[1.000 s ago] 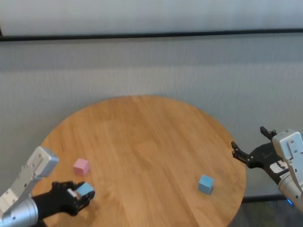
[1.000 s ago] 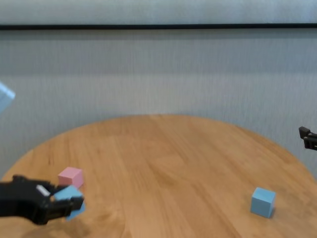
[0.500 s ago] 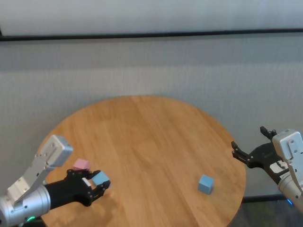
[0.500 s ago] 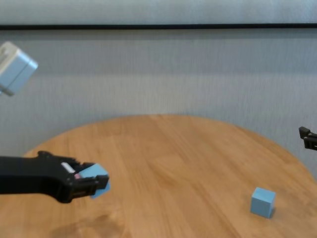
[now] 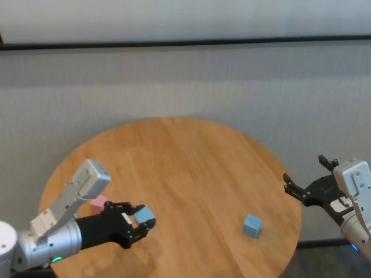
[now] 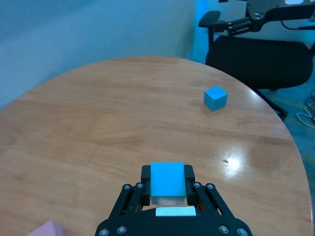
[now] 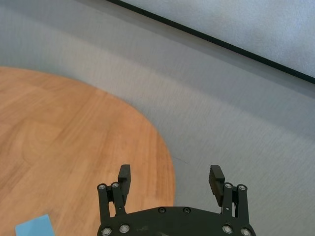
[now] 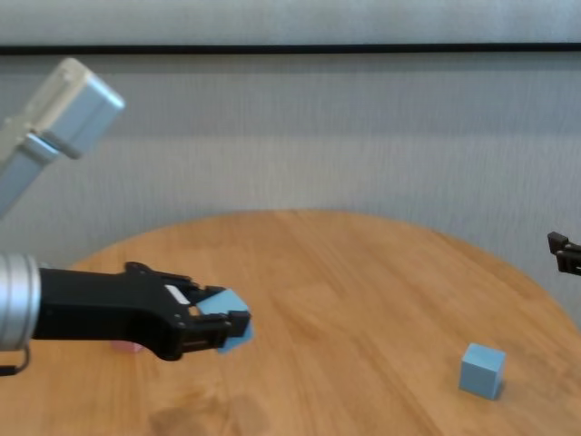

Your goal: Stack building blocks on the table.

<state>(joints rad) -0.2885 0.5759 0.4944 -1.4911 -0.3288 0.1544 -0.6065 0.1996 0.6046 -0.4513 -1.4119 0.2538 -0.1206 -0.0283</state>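
My left gripper (image 5: 139,222) is shut on a light blue block (image 5: 144,216) and holds it above the table (image 5: 191,168), left of its middle. The held block also shows in the left wrist view (image 6: 167,180) and the chest view (image 8: 229,313). A pink block (image 5: 98,204) sits on the table behind my left forearm; its corner shows in the left wrist view (image 6: 47,230). A second light blue block (image 5: 251,225) sits on the table at the right, also in the chest view (image 8: 481,370) and the left wrist view (image 6: 215,98). My right gripper (image 5: 306,182) is open and empty, off the table's right edge.
A grey wall (image 5: 185,81) stands behind the table. A dark office chair (image 6: 266,54) shows beyond the table's far side in the left wrist view.
My left gripper has lifted the light blue block and carried it rightward, away from the pink block toward the table's middle. The right arm has not moved.
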